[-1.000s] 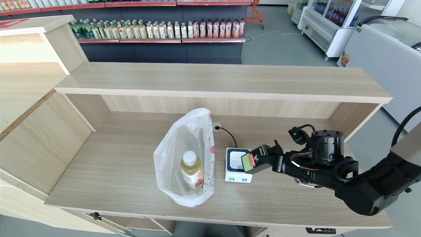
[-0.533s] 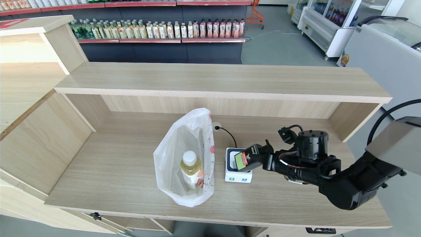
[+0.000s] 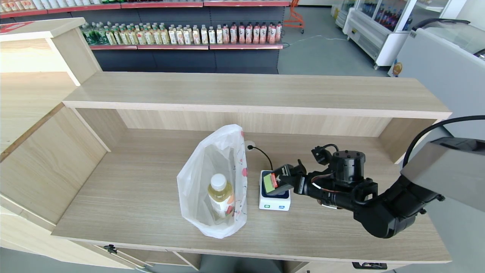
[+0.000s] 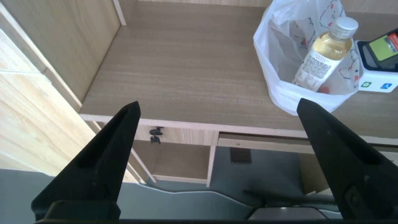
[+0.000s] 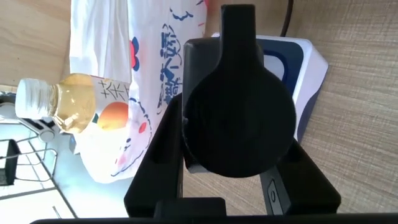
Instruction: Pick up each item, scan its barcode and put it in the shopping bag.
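In a shop, on the wooden desk (image 3: pixel 132 189), the right tool (image 3: pixel 282 179) grips a green-labelled pump bottle over the barcode scanner (image 3: pixel 274 203); the left tool (image 4: pixel 219 107) gapes wide.

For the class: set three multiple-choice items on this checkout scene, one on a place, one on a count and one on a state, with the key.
1. Where is the pump bottle relative to the scanner? A far to its right; B over it; C behind it.
2. The bag holds: A one bottle; B none; C three.
3. The left gripper is: A shut on the pump bottle; B shut on the bottle; C open.
Key: 1 B, the pump bottle overlaps the scanner's window; 2 A, a single bottle shows inside; 3 C, its jaws stand wide apart, empty.
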